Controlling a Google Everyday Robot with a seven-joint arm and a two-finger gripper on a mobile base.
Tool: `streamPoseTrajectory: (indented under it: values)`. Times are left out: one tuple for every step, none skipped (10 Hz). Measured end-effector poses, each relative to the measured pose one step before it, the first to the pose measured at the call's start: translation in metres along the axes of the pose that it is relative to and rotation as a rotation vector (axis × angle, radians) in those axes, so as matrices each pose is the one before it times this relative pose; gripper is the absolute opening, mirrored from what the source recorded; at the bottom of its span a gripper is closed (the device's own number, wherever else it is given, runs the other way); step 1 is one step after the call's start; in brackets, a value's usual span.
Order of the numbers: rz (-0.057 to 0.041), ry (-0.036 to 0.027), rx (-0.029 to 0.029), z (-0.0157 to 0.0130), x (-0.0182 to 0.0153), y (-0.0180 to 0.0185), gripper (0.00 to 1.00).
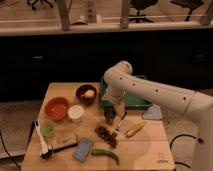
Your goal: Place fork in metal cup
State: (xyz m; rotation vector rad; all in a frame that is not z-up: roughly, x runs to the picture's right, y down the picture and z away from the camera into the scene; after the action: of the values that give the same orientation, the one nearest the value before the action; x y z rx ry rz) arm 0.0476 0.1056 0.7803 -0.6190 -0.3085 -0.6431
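The fork (119, 128) is a thin pale utensil lying slantwise on the wooden table (145, 150), between a dark cluster of grapes (105, 135) and a yellow corn cob (135, 129). The metal cup (109, 116), small and dark grey, stands upright just left of the fork's upper end. My gripper (120, 113) hangs from the white arm (150, 90), pointing down, right of the cup and over the fork's upper end. Its fingers stand open. I cannot tell whether they touch the fork.
A green tray (131, 103) sits behind the gripper. To the left are a dark bowl (86, 93), an orange bowl (56, 108), a white cup (75, 113), a light-green cup (47, 129) and a white-handled brush (41, 140). A blue sponge (83, 149) and a green pepper (106, 154) lie near the front edge.
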Motion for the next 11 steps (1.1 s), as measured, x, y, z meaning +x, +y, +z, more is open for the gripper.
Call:
streamPoseTrajectory:
  values:
    - [-0.00687,0.00393,0.00917,-0.00139,-0.00035,-0.00135,0.80]
    - [-0.00311,0.00157,0.00403,-0.00088,0.00001,0.00034,0.80]
    - [0.00140,0.00124,0.00058,-0.00011,0.00097,0.00075,0.80]
    - [-0.00007,-0.00010,0.00010,-0.00007,-0.00008,-0.00009,0.80]
    - [-0.00153,-0.00011,0.00002,0.00005,-0.00063,-0.00067,0.80]
    - [-0.00142,-0.00036,-0.00006,0.00011,-0.00065,-0.00058,0.80]
    - [0.00025,0.00007,-0.00013,0.00001,0.00013,0.00015,0.80]
    - [0.00068,-0.00005,0.00001,-0.00005,0.00023,0.00029,0.80]
    - [-0.00065,-0.00009,-0.00008,0.00005,-0.00027,-0.00026,0.80]
    - [-0.00022,-0.00019,0.00014,-0.00004,-0.00016,-0.00011,0.80]
    - [0.00009,0.00007,0.00005,-0.00002,0.00007,0.00001,0.80]
